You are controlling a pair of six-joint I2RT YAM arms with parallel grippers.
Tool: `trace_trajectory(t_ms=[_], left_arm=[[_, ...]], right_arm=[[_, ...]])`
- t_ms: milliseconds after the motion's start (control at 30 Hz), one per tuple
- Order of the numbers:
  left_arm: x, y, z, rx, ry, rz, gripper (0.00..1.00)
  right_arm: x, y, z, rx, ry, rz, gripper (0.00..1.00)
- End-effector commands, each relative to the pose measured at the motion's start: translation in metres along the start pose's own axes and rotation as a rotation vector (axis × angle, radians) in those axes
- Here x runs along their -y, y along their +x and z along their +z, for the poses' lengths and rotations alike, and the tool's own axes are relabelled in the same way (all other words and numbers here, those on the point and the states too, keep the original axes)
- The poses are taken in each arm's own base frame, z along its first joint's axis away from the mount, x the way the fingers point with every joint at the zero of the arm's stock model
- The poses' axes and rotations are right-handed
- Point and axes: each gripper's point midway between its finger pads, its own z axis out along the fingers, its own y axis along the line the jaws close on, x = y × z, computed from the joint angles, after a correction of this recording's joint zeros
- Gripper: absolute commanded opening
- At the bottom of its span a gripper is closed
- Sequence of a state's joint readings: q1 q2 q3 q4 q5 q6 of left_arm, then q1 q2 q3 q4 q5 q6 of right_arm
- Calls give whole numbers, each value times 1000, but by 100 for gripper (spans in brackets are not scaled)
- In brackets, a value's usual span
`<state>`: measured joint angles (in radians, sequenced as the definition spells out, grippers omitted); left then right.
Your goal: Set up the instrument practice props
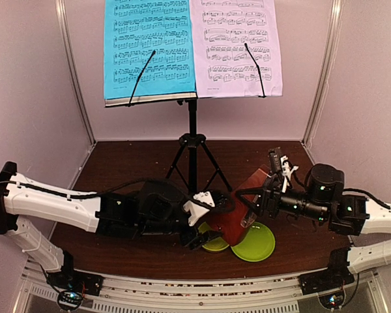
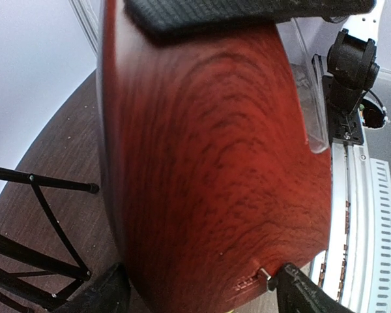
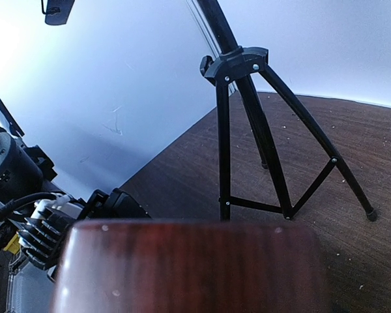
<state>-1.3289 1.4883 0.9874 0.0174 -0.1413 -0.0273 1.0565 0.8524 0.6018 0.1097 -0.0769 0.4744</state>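
Only from above do we see the cyan sheet [image 1: 150,45] and lilac sheet [image 1: 238,45] on the music stand [image 1: 192,130]. Our left gripper [image 2: 199,297] straddles the metronome [image 1: 231,218]; whether it presses we cannot tell. The metronome hangs over the lime-green bowl [image 1: 215,246] and plate [image 1: 259,245], long axis leaning up to the right, clamped in the right gripper [image 1: 251,212], whose camera looks past it at the tripod legs [image 3: 260,137]

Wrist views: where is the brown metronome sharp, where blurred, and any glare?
Left wrist view: the reddish-brown wooden pyramid metronome fills the frame, grain sharp. Right wrist view: it is blurred in front, the black tripod-legged music stand sharp; glare whitens the pale wall upper left.
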Motion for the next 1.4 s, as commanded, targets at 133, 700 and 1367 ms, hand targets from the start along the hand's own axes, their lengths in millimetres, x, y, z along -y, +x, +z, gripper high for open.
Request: trace_trajectory(t_ms=[133,700,1367], left_arm=[[1,-20,-7,91,11,-11,69],[-16,-26,-45,184,-55,-57,88],[-146,60,-201,356,-565,-588,92]], right_arm=[[-44,-59,-11,175,-156,17,10],[-30,-54,0,158,-27,29,7],[-85,2,127,35,248,-69,8]])
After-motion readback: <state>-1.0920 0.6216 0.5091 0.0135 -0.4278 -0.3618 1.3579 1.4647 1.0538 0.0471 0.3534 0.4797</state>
